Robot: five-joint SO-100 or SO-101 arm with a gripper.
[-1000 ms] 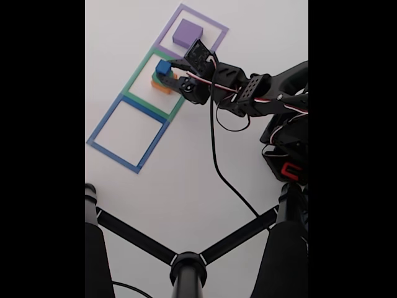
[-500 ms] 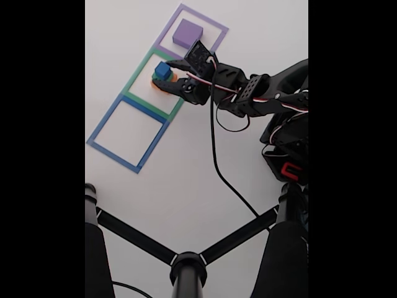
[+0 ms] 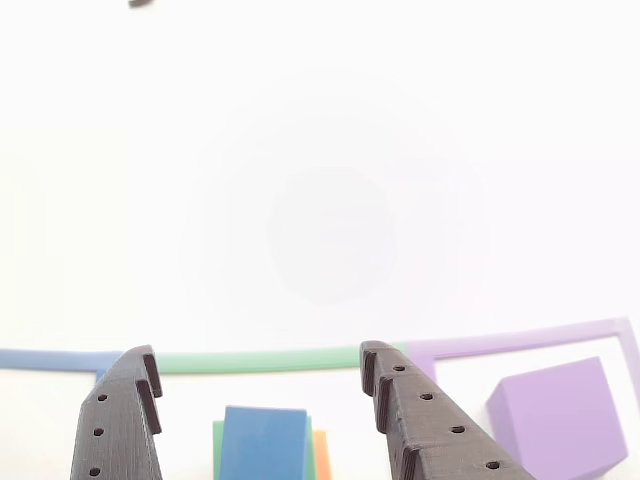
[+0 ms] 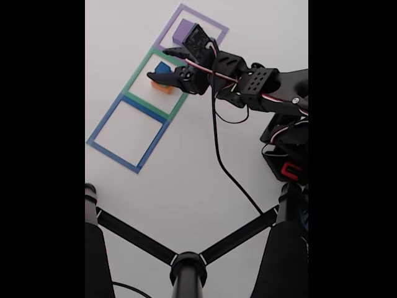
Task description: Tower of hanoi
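The gripper (image 3: 258, 375) is seen spread apart, its two dark fingers (image 3: 120, 420) straddling the blue block (image 3: 263, 442) with white gaps on either side, nothing being grasped. The blue block is stacked on the green block (image 3: 216, 448) and the orange block (image 3: 321, 455), whose edges peek out beside it. In the fixed view, this stack (image 4: 162, 78) is placed inside the green square outline (image 4: 138, 98). The purple block (image 4: 183, 29) is set apart in the purple outline (image 4: 218, 26), next to the green outline. The blue outline (image 4: 115, 154), on the green outline's other side, is left unoccupied, with white table (image 4: 186, 186) around it.
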